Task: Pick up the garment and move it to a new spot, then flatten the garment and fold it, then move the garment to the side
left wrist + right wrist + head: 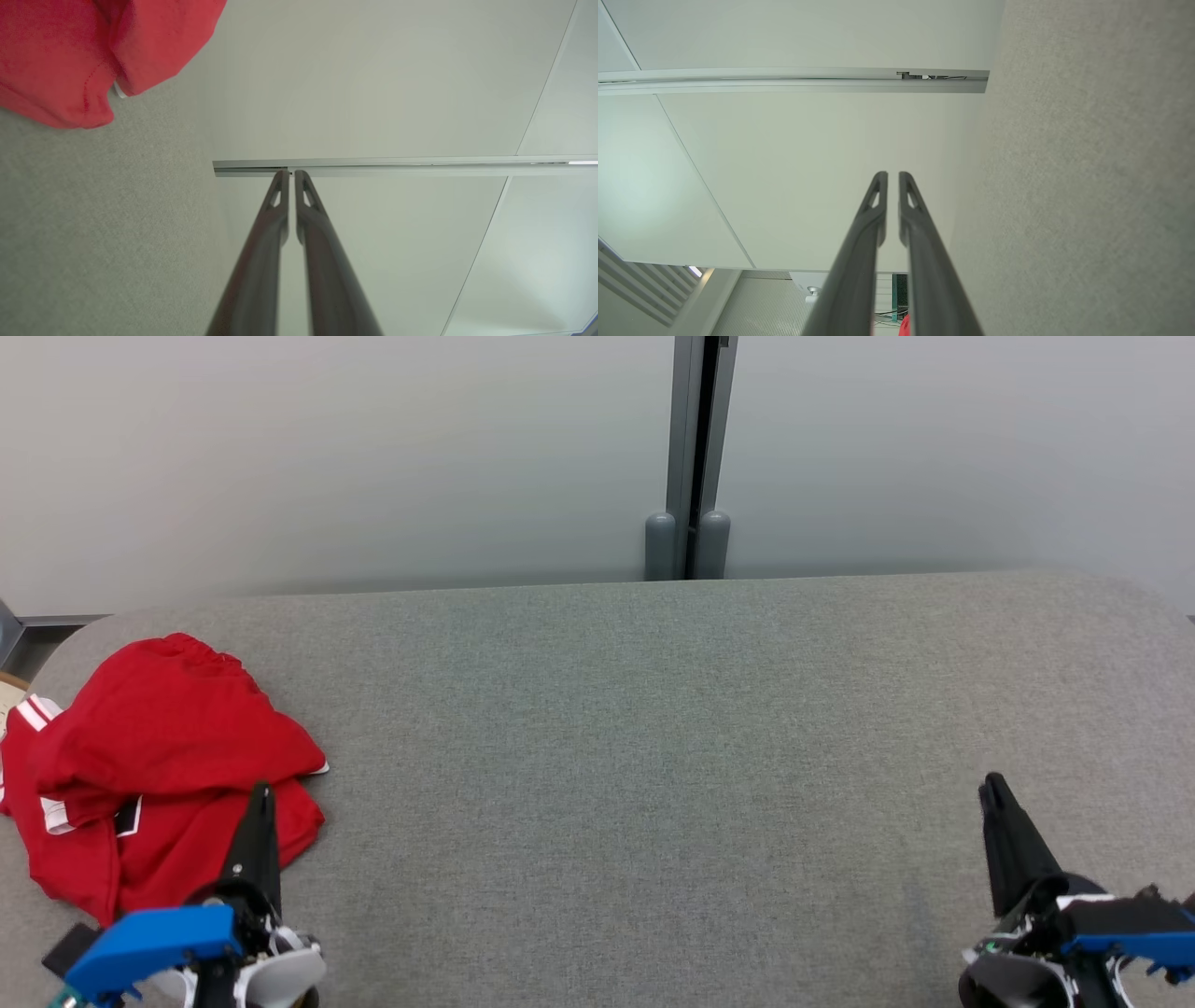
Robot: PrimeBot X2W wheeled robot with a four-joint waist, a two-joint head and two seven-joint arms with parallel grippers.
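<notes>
The red garment lies crumpled just left of my left gripper, which is closed on nothing, like my right gripper far across the surface; I judge it light, limp and soft, best pinched at a raised fold.

Red garment crumpled at desk's left end, my left claw closed beside it, my right claw closed, well apart.

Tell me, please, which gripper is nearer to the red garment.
Left. The left gripper is beside the garment, its tip overlapping the cloth's right edge in the head view; the right gripper is far across the grey surface.
</notes>
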